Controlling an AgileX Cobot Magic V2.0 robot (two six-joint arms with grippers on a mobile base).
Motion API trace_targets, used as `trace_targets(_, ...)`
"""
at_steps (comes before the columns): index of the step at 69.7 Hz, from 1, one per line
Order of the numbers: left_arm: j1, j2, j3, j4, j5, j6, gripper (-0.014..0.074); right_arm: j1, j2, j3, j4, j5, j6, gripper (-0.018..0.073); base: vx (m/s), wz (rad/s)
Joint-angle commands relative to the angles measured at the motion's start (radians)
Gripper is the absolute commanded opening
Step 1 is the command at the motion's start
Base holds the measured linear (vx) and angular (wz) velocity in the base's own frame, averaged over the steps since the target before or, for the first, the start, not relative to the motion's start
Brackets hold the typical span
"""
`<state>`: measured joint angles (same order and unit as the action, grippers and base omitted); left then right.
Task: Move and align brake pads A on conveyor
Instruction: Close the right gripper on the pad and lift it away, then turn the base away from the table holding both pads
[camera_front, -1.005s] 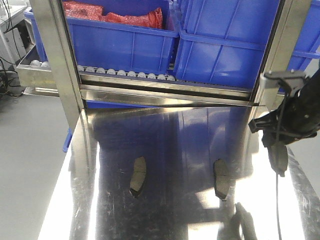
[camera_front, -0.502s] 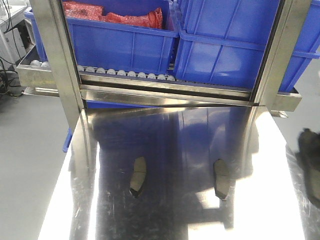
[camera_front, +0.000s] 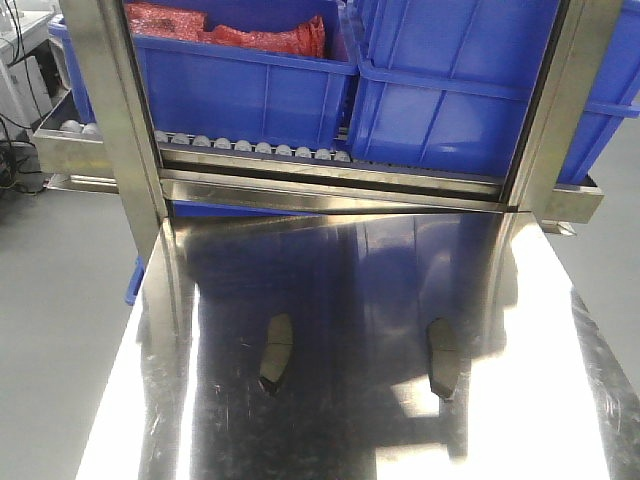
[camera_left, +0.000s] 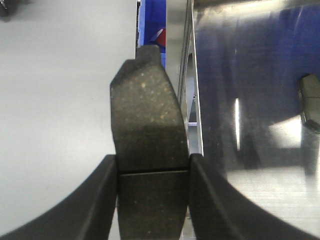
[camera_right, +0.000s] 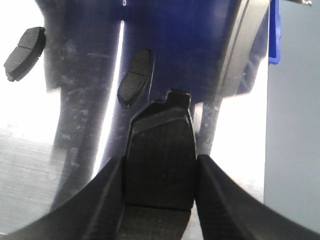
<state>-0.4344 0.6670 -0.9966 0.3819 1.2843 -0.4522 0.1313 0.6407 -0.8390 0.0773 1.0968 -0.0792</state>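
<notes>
On the steel table (camera_front: 540, 400) lie two brake pads, left pad (camera_front: 277, 352) and right pad (camera_front: 443, 357), well apart, room all round. Left gripper (camera_left: 152, 162) pinches a third pad (camera_left: 145, 110) past the left edge; right gripper (camera_right: 160, 165) pinches a fourth pad (camera_right: 160, 135) near the right edge.

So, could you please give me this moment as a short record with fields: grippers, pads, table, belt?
left gripper: shut on a brake pad, one finger on each side
right gripper: shut on a second brake pad
loose pads: two, left pad and right pad, lying flat on the steel table, apart from each other
behind the table: blue bins on a roller rack
conveyor belt: not in view
arms in front view: none visible
</notes>
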Motion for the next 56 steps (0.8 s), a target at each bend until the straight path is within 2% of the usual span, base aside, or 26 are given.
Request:
trace_targets(1,-0.001,0.002,-0.025,0.034,-0.054,-0.008,-0.0006,0.000,-0.009,-0.027,0.007,-0.084,0.003,-0.0007,0.00,0.00)
trace_targets(56,-0.001,0.002,-0.025,0.034,-0.054,-0.008,-0.0006,0.000,-0.009,-0.027,0.024,-0.085,0.003,-0.0007,0.00,0.00)
